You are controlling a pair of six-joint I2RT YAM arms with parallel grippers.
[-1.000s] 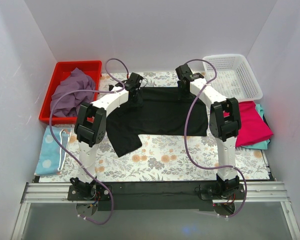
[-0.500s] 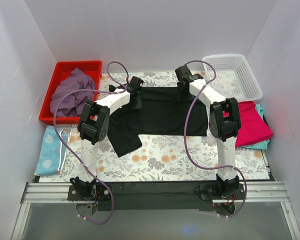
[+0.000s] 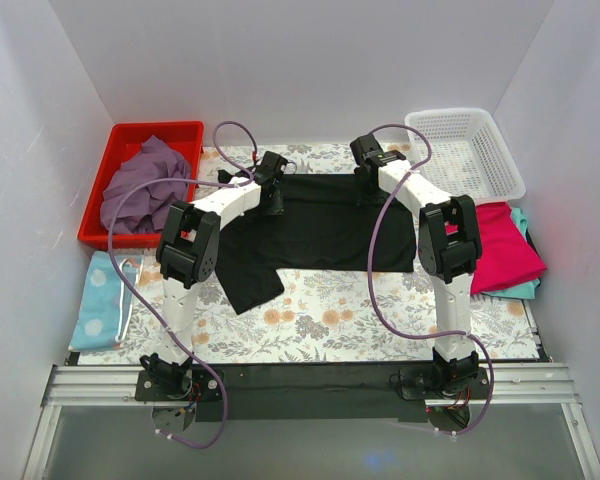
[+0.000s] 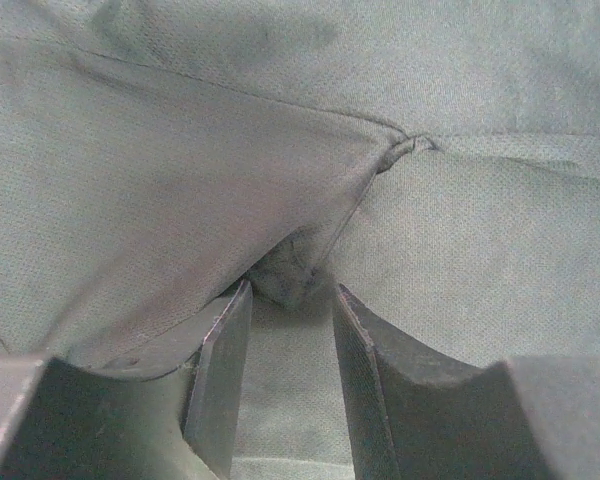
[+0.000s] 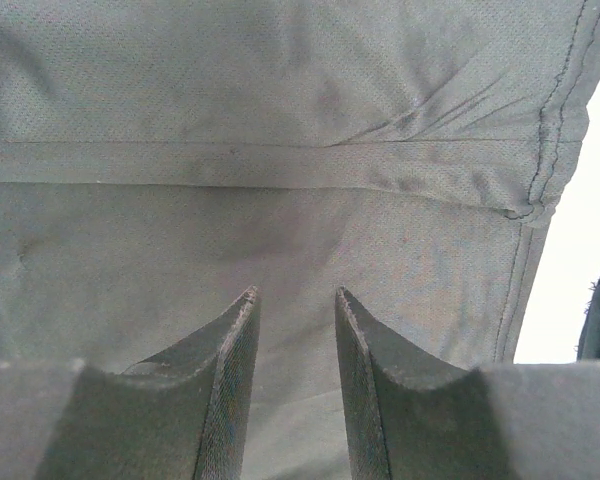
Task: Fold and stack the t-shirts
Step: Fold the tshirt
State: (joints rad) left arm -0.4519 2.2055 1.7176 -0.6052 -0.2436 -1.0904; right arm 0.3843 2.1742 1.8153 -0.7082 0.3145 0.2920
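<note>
- Black t-shirt (image 3: 320, 225) lies spread mid-frame on the floral table (image 3: 330, 320), likely flattened for folding.
- Red bin (image 3: 130, 135), upper left, holds a crumpled purple t-shirt (image 3: 140, 190), apparently waiting its turn.
- White basket (image 3: 500, 150), upper right: nothing shows inside.
- Magenta t-shirt (image 3: 505, 250) sits on a teal t-shirt (image 3: 525, 290) at the right edge, seemingly the stack.
- Left gripper (image 4: 290, 290) has its fingers apart at a pucker near the black shirt's upper edge.
- Right gripper (image 5: 295, 295) has its fingers slightly apart over flat cloth.
</note>
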